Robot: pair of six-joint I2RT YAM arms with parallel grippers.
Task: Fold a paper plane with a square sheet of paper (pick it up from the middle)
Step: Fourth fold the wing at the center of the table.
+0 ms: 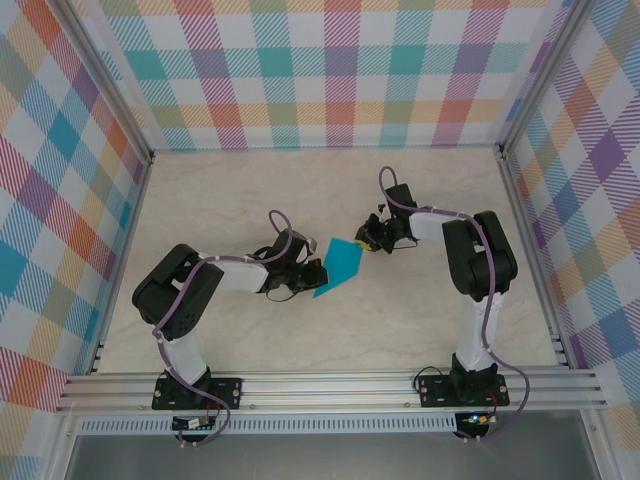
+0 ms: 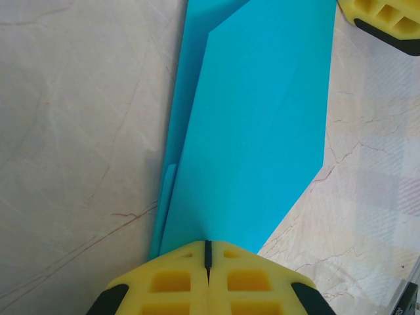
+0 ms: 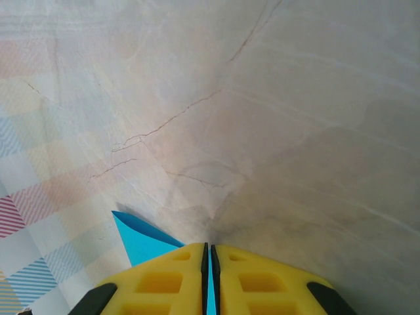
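Evidently the paper [image 1: 340, 265] is resting between the two arms on the middle of the table [image 1: 300, 190], not being carried over it. The left gripper [image 2: 208, 244] is clenched on the near end, its yellow pads pressed together with the teal sheet running out from between them. The right gripper [image 3: 210, 248] is around the far end but not yet closed on it, a thin blue edge showing in the slit between its pads and a pointed corner sticking out to one side.

Holding both ends would probably keep the thin sheet taut, so a crease can be set or the flap turned without the paper shifting. The left wrist view shows a folded layer along one long edge, so the plane looks partly made. Uneven pull could tear or skew it.
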